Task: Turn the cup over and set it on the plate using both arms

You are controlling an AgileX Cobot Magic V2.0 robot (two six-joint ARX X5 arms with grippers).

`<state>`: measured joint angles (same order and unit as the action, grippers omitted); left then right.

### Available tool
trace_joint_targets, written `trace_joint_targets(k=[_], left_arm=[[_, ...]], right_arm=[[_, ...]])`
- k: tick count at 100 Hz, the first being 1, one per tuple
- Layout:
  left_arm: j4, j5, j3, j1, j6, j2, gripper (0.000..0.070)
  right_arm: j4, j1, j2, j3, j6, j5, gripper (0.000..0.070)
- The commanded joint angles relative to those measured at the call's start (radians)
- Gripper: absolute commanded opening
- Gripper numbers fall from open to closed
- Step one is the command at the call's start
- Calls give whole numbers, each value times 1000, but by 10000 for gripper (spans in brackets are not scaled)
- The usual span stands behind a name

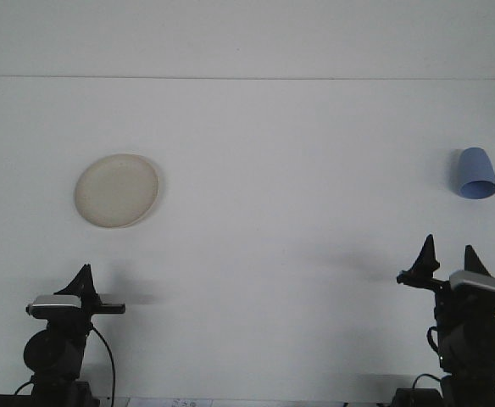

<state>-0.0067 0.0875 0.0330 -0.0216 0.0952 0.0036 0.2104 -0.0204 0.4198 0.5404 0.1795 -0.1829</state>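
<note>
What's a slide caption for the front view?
Open right gripper turned toward the blue plastic cup lying on its side; left gripper parked; round cream plate empty on white table.

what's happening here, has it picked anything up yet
Nothing is held yet. The blue cup lies on its side at the far right of the table, and the cream plate lies bare on the left. The right gripper is open, nearer the cup's side. The left gripper sits low at the front.

Blue cup [476,173] sits far right on the white table, apparently on its side with its wide rim toward us, though the angle makes that hard to confirm. Well apart, over on the left, the round cream plate [117,190] lies flat and bare.
</note>
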Motion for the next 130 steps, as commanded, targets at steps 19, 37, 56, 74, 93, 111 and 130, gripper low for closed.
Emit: trace_joint_targets(k=[19,37,56,74,93,111,130], left_arm=[[11,1,-19,3,5,-1,15],[11,1,-19,3,5,-1,15],[11,1,-19,3,5,-1,15],[11,1,-19,3,5,-1,15],[11,1,-19,3,5,-1,15],[11,1,-19,3,5,-1,15],[11,1,-19,3,5,-1,15]], right_arm=[[-115,-100,412,101,-180,-63,505],[-253,-264,653,112,-190,85,501],[-454,-464,867,114,-261,285,494],[-595,-595,1069,166,-274,406,494],[-623,-641,1262,316,-294,500,494],[-623,-642,1413,450,-336,527,485],[-653,-640,1543,579,-345,547,475]])
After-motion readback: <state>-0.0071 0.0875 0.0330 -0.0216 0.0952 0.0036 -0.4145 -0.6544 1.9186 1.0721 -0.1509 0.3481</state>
